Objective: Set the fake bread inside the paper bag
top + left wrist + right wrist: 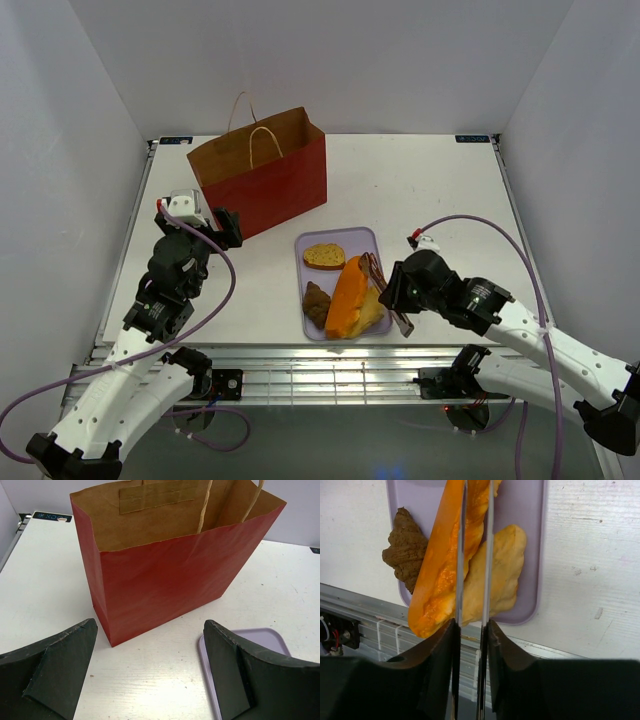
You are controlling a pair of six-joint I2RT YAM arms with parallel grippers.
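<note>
Far left: left gripper (225, 228), black fingers (60, 665) spread wide with nothing between them, hovering high just in front of the upright red paper bag (265, 180) with brown kraft lining and two pale twisted cord handles (262, 140). Bag mouth open upward; bag floor hidden from every view, so contents impossible to confirm. White table (440, 190) beneath.

Centre: lavender rectangular plastic tray (362, 241), near the bag's right-hand corner but apart from it, carrying all the fake bread (348, 295) in sight. Far end: a tan toast slice (324, 256). Near left: a dark brown lumpy piece (318, 303). Middle: a long orange loaf (435, 580), lying lengthwise. Near right: a pale yellow piece (505, 570), touching the loaf.

Right: right gripper (471, 625) clenched on a pair of thin metal tongs (489, 540), both blades reaching out over the orange loaf and the yellow piece. Pinching or merely overlying: impossible to tell.

Step in hand, by judgement: seizing a piece with the tongs; bagging apparently not yet begun.

Next move, probably: blades closed round the orange loaf, a lift clear of the tray rim, a carry up and leftward above the bag mouth, then release.

In the way: the bag's tall near wall; the cord handles arching over the mouth; the yellow piece against the loaf, liable to dragging; the left arm close beside the bag, handy for steadying yet near the carry path.
</note>
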